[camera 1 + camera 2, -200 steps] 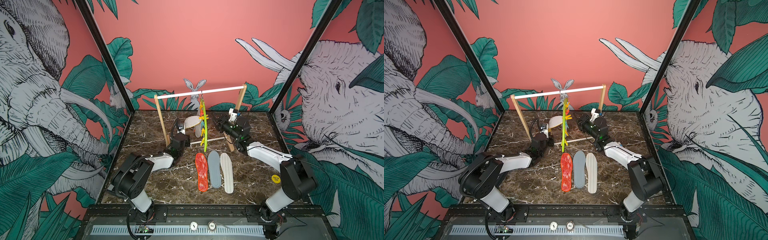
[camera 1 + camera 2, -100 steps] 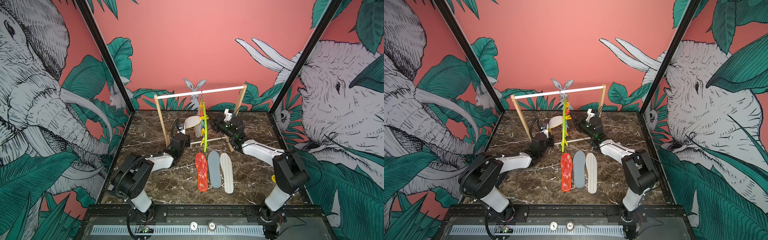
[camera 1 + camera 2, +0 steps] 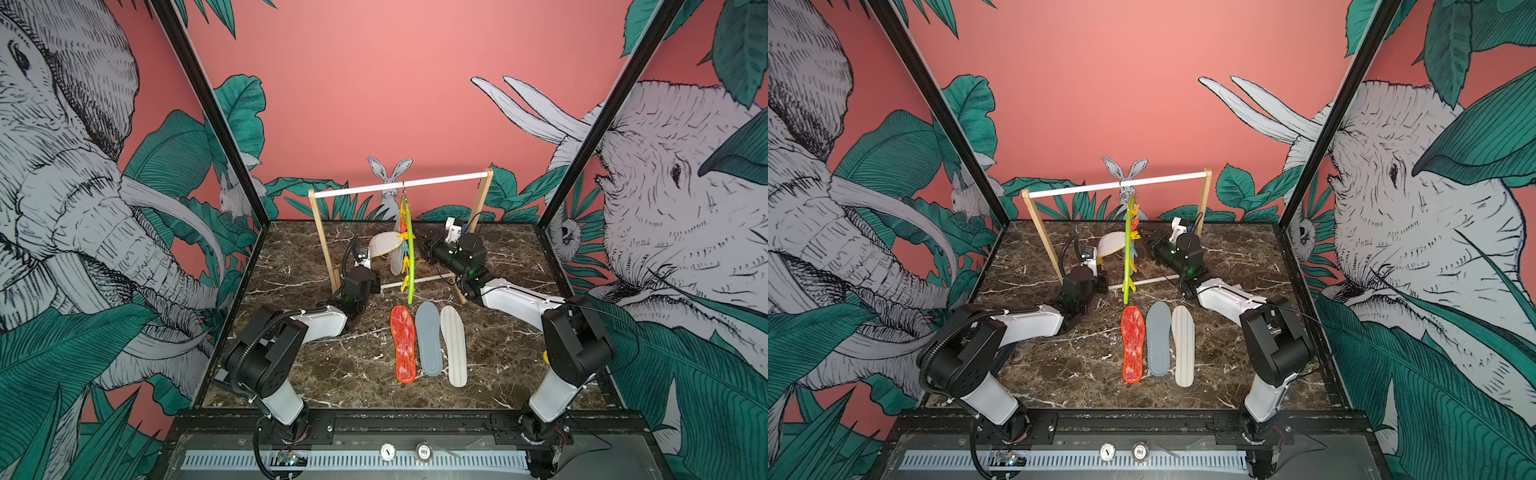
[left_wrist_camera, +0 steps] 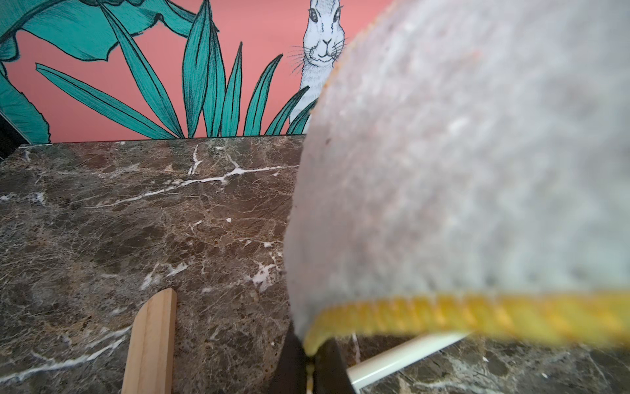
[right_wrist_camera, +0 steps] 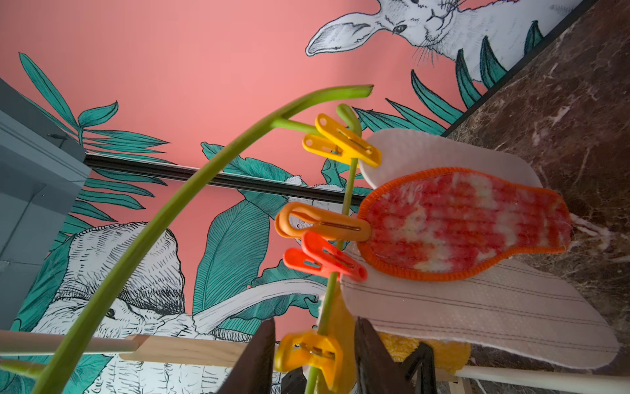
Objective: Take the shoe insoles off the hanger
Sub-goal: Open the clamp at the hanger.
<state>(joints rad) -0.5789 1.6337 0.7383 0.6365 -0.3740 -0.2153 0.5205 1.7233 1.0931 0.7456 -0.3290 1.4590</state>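
The lime-green hanger (image 3: 410, 249) (image 5: 170, 211) hangs edge-on from the rack's white bar. My left gripper (image 4: 308, 344) (image 3: 365, 259) is shut on the yellow-trimmed edge of a fuzzy cream insole (image 4: 460, 170) (image 3: 386, 245), holding it out sideways from the hanger. My right gripper (image 5: 314, 327) (image 3: 424, 245) is open, its jaws standing either side of a yellow peg (image 5: 312, 353) on the hanger's stem. Still pegged are a red-orange insole (image 5: 467, 225), a white striped one (image 5: 477, 314) and a white dimpled one (image 5: 426, 150). Three insoles lie on the table: red-orange (image 3: 403, 345), grey-blue (image 3: 428, 338), white striped (image 3: 454, 345).
The wooden rack (image 3: 322, 232) with its white bar (image 3: 399, 185) stands at the back, and its low cross rod (image 3: 415, 280) runs just behind the laid-out insoles. A rack foot (image 4: 150, 344) lies close to my left gripper. A small yellow object (image 3: 545, 356) sits by the right arm's base.
My right arm has swung left up to the hanger, and its jaws have narrowed around the yellow peg. The left gripper and its cream insole have stayed put.
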